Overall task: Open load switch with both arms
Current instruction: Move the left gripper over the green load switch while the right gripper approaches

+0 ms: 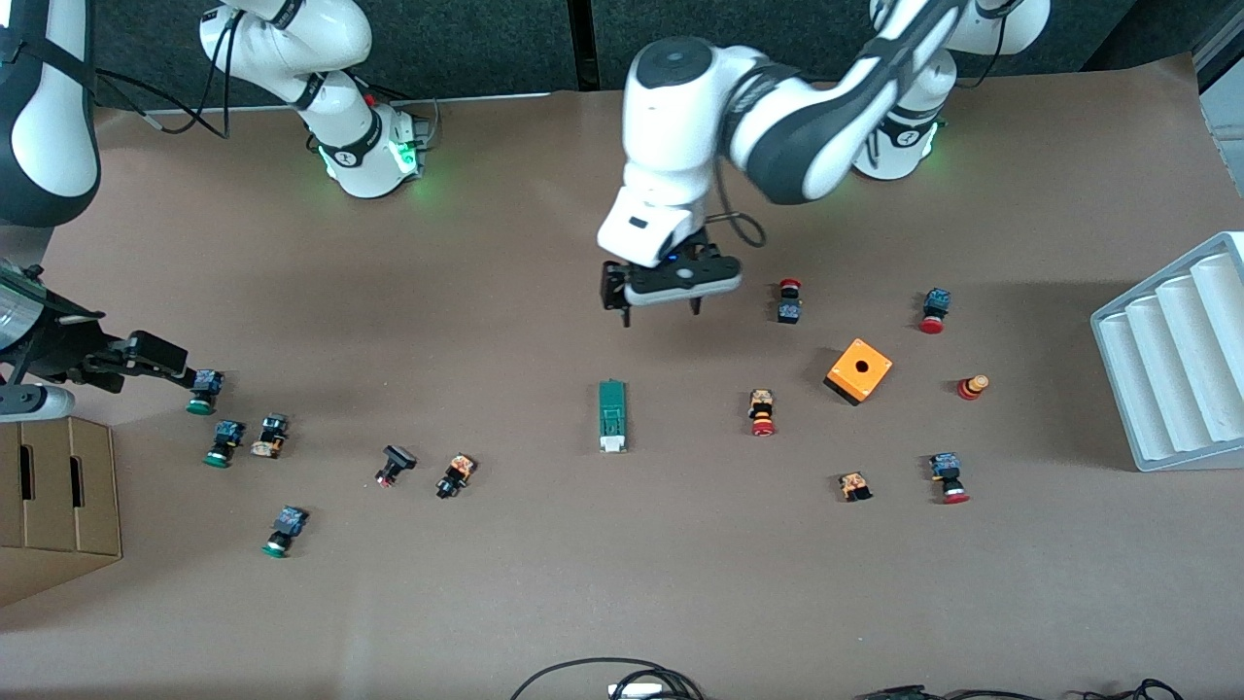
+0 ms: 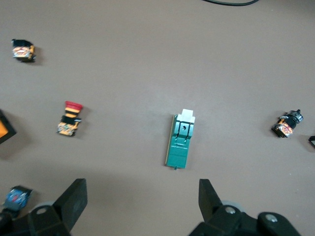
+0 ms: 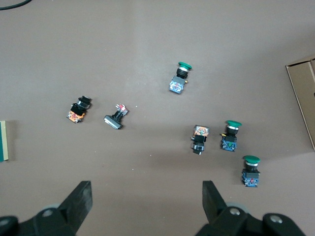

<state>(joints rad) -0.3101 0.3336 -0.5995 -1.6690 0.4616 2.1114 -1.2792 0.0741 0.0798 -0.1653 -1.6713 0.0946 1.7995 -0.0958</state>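
Centrally, the load switch (image 1: 611, 416) lies flat on the tabletop (image 1: 622, 583) below the spread left gripper (image 1: 661, 313); the right gripper (image 3: 146, 199), likewise spread, hovers at frame left.

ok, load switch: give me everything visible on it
The load switch is a narrow dark-green rectangular block, plastic by the look, with a small white piece at the end nearer the front camera. It lies flat on the brown table, mid-table, long axis running toward the camera. Black lines and small marks show on its top face. Nothing touches it; the left gripper hangs above the table just short of it, jaws open.
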